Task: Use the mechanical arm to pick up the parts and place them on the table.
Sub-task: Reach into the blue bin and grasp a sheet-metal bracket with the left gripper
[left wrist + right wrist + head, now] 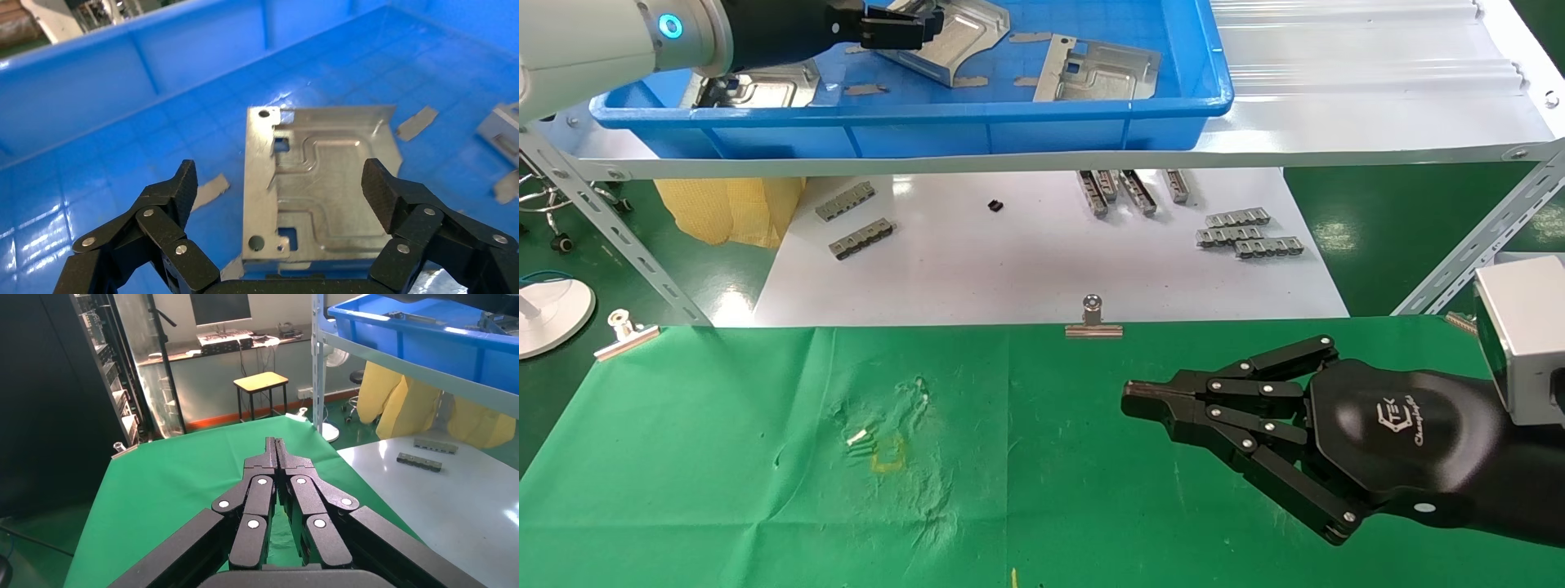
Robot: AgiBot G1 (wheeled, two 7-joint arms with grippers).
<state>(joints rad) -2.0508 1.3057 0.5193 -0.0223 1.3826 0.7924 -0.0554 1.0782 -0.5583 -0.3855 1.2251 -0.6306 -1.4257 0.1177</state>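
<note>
Left black jointed claw (278,202): spread astride flat silver embossed plate (318,190) in blue plastic tray (141,67); lower squarely, then pinch edges. Right claw (1144,400): pressed together above green cloth counter (723,490)

head cam looks fwd and down from high, taking in near green table (723,457) and far blue tray (1026,122). left wrist cam sits close inside tray (183,55). right wrist cam looks low across table (165,478); tray (428,343) shared.
</note>
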